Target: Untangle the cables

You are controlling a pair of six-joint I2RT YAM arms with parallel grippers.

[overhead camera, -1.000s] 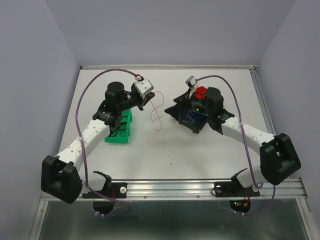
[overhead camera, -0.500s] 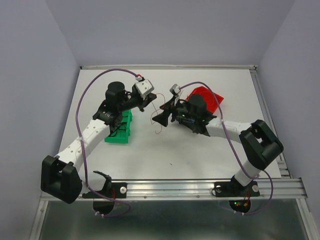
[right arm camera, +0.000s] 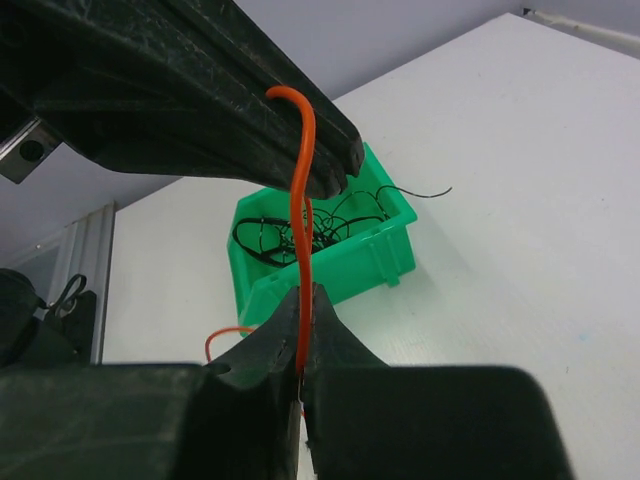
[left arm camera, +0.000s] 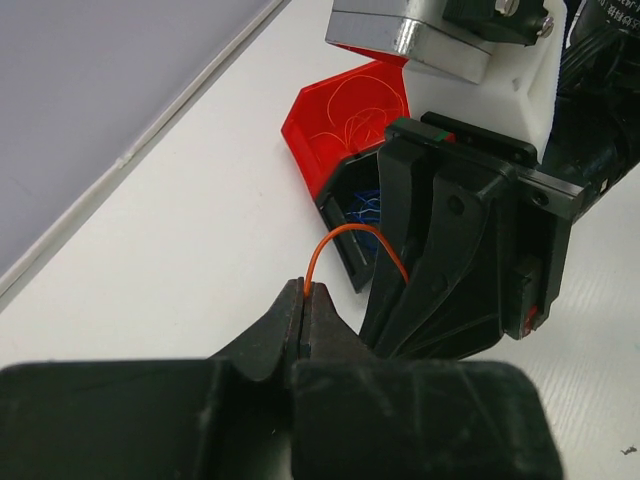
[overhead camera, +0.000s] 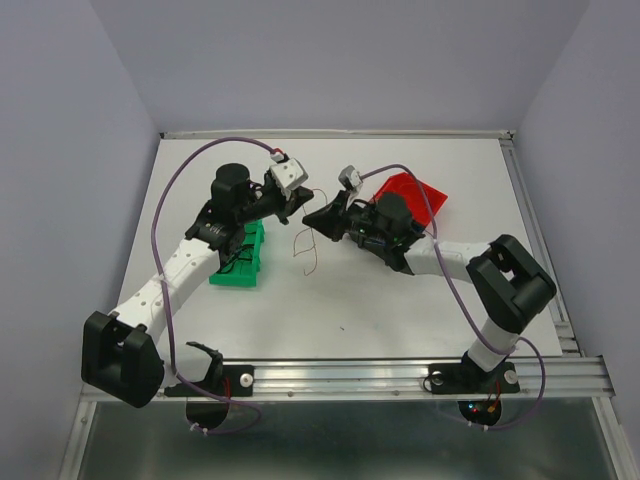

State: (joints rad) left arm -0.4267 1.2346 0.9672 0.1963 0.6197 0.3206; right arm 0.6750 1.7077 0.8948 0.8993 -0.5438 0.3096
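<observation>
A thin red cable (overhead camera: 305, 246) hangs in loops between my two grippers above the table's middle. My left gripper (left arm camera: 304, 290) is shut on one end of the cable (left arm camera: 345, 238), which arches over to the right gripper's fingers (left arm camera: 440, 250). Close in front, my right gripper (right arm camera: 305, 292) is shut on the same red cable (right arm camera: 300, 190), just below the left gripper's fingers (right arm camera: 250, 110). In the top view the left gripper (overhead camera: 297, 203) and the right gripper (overhead camera: 312, 216) almost touch. Black cables (right arm camera: 300, 225) lie in the green bin (right arm camera: 380, 255); blue cables (left arm camera: 366, 205) lie in a black bin.
The green bin (overhead camera: 240, 262) sits under the left arm. A red bin (overhead camera: 412, 196) with red cables stands behind the right arm, and the black bin (left arm camera: 345, 235) sits next to it. A raised metal rail (overhead camera: 400, 372) runs along the near edge.
The right arm swung left from over the black bin to the left gripper, and its jaws closed on the red cable. The left arm has held still.
</observation>
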